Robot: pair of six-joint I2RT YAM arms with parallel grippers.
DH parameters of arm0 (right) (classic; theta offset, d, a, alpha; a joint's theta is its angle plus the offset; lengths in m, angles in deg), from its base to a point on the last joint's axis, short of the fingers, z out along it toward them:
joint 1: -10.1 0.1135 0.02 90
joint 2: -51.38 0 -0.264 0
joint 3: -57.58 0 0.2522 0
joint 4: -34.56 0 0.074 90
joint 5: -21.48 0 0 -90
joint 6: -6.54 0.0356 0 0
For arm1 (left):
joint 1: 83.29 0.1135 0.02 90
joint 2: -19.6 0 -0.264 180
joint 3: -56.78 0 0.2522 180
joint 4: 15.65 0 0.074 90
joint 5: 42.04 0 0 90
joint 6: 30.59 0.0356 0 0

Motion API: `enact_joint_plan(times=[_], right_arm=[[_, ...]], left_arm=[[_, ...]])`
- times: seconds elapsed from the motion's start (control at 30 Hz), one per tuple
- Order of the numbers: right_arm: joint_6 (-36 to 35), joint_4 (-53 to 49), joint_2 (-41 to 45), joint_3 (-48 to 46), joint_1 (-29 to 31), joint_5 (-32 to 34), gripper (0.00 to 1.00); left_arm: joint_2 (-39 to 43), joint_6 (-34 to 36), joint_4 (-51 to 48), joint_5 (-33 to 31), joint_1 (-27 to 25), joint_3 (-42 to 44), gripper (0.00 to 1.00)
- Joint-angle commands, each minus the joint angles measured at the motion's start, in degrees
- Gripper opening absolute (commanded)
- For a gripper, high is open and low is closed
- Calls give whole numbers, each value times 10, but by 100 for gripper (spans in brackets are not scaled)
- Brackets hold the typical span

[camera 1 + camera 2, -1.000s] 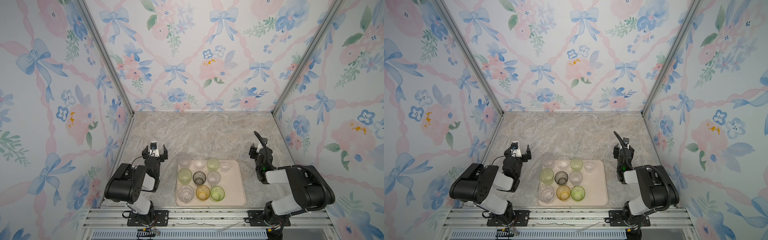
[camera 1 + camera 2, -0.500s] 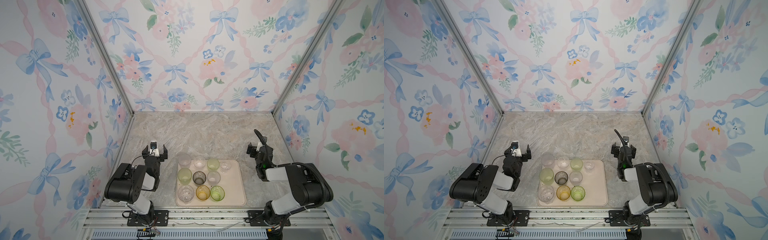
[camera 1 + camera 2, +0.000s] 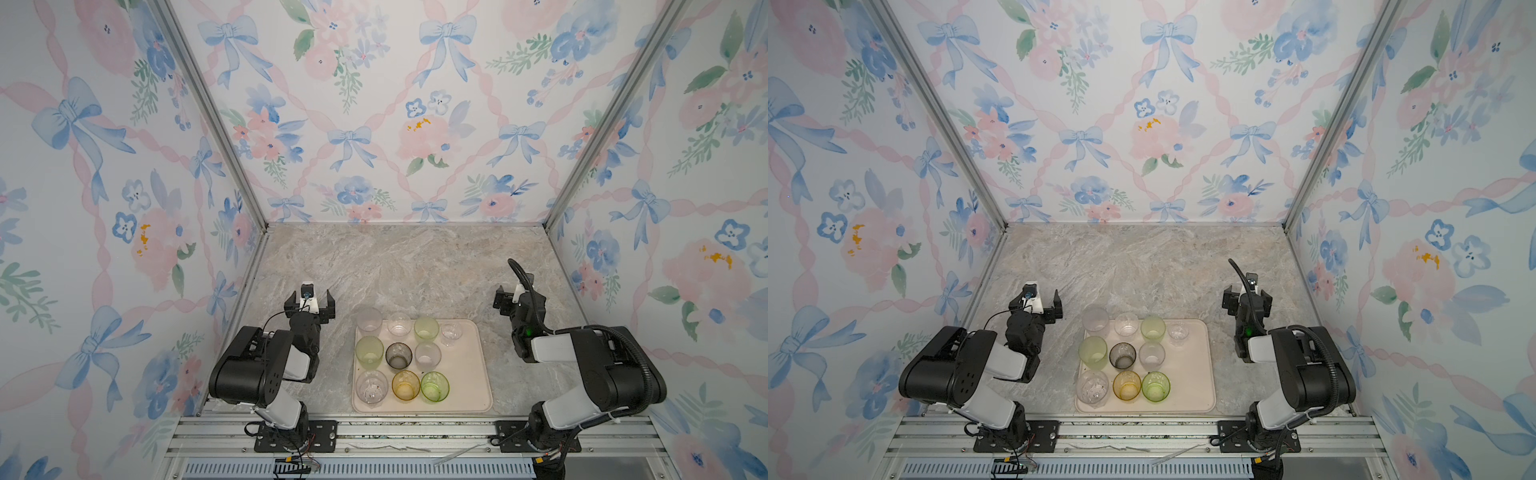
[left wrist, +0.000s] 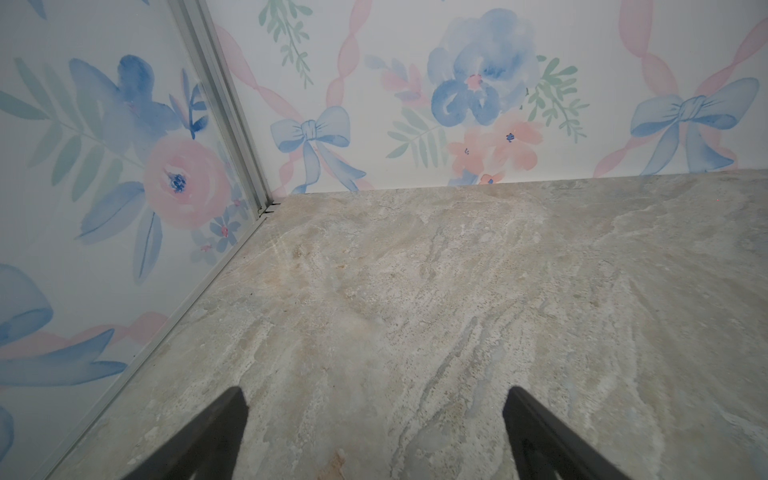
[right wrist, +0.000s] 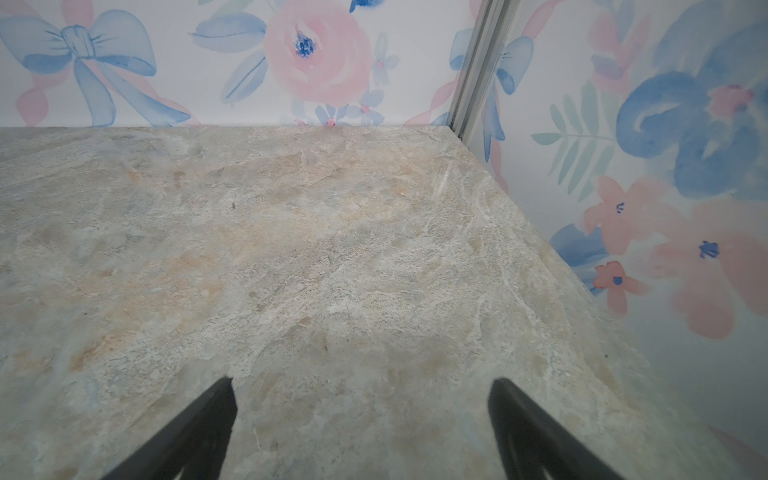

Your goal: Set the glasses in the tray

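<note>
The cream tray (image 3: 467,374) (image 3: 1196,374) lies at the table's front middle in both top views. Several glasses stand upright in it in three rows: clear ones (image 3: 369,320), pale green ones (image 3: 369,351), a smoky grey one (image 3: 399,355) and an amber one (image 3: 405,385). My left gripper (image 3: 310,302) (image 3: 1038,305) (image 4: 374,395) hovers left of the tray, open and empty. Right of the tray my right gripper (image 3: 518,300) (image 3: 1246,300) (image 5: 362,384) is also open with nothing between its fingers. Both wrist views show only bare table.
The marble tabletop (image 3: 415,266) is walled in on three sides by floral panels with metal corner posts (image 3: 257,216). A metal rail (image 3: 415,432) runs along the front edge below the tray, carrying both arm bases.
The right gripper's jaws have spread wider. The left arm, tray and glasses have not moved.
</note>
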Motion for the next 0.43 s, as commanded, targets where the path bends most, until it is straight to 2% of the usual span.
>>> enact_joint_plan(times=[0.0,0.4], right_arm=[[5,1,4,8,-1,-4,97],[5,0,4,8,-1,-4,97]], left_arm=[[-3,0,-7,0,6,-12,98],[-3,-1,-13,5,8,-14,98]])
